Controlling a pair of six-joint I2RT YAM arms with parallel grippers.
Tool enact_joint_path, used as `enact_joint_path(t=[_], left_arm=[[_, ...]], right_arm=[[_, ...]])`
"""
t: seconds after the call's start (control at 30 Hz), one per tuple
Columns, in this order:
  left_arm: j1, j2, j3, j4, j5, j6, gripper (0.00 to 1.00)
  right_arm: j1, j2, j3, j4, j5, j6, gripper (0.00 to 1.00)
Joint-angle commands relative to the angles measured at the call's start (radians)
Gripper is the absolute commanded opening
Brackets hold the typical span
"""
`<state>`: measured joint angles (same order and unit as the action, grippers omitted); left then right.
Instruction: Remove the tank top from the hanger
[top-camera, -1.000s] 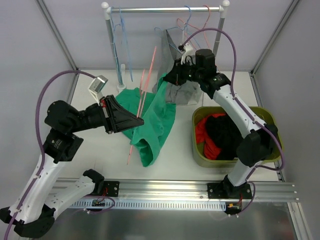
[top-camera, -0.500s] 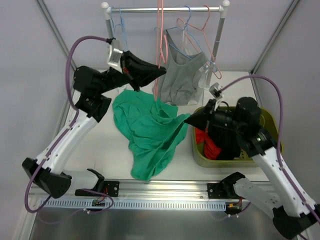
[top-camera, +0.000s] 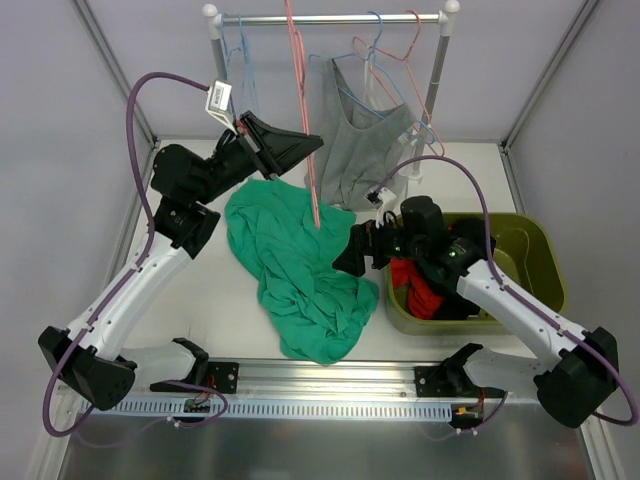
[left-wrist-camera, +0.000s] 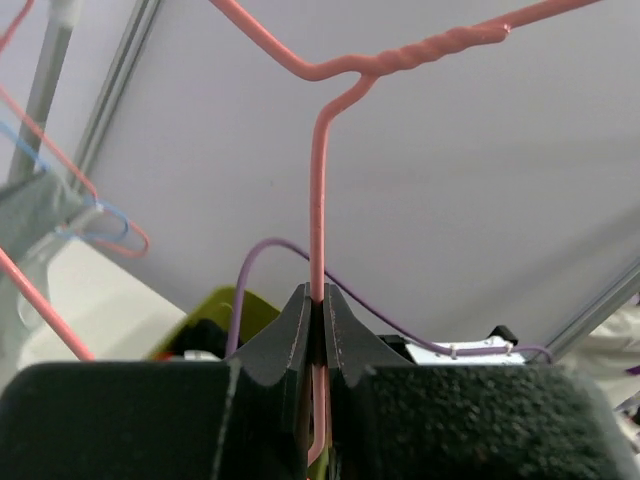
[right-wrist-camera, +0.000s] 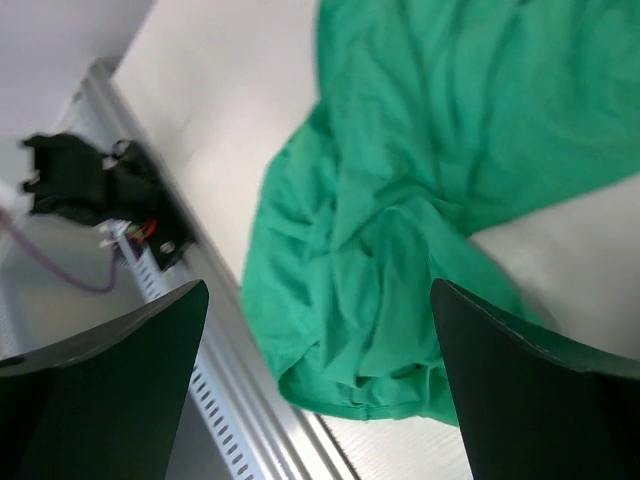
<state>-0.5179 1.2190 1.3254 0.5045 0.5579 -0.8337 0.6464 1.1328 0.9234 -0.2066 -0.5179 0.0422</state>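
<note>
Top external view: my left fingers (top-camera: 285, 150) are raised near the rack (top-camera: 330, 18) and pinch the pink hanger (top-camera: 303, 110). The hanger stands nearly upright and carries no garment. Left wrist view: both fingers press on the hanger (left-wrist-camera: 318, 200) wire just below its twisted neck. The green tank top (top-camera: 290, 260) lies crumpled on the surface (top-camera: 215, 310), off the hanger, between my two arms and just left of the bin (top-camera: 530, 240). My right fingers (top-camera: 355, 255) are spread wide with nothing between them, well above the tank top's right edge. Right wrist view: the tank top (right-wrist-camera: 420, 150) shows in the gap between them. A grey top (top-camera: 365, 150) hangs on the rack.
</note>
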Motion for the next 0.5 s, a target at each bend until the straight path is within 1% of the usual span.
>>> enact_joint_path(t=[0.0, 0.17, 0.23, 0.43, 0.47], left_arm=[[-0.008, -0.03, -0.083, -0.043, -0.079, -0.191, 0.0], [-0.005, -0.007, -0.095, -0.118, -0.055, -0.222, 0.0], [0.018, 0.037, -0.089, -0.133, -0.046, -0.24, 0.0], [0.113, 0.238, 0.084, -0.126, 0.111, -0.346, 0.0], [0.148, 0.263, 0.14, -0.123, 0.128, -0.36, 0.0]], right_arm=[[-0.005, -0.054, 0.009, 0.073, 0.24, 0.041, 1.0], [-0.022, -0.061, 0.006, 0.073, 0.248, 0.054, 1.0], [-0.024, -0.064, 0.006, 0.073, 0.248, 0.061, 0.99], [-0.024, -0.067, 0.003, 0.073, 0.234, 0.061, 1.0], [-0.025, -0.07, 0.003, 0.073, 0.233, 0.062, 1.0]])
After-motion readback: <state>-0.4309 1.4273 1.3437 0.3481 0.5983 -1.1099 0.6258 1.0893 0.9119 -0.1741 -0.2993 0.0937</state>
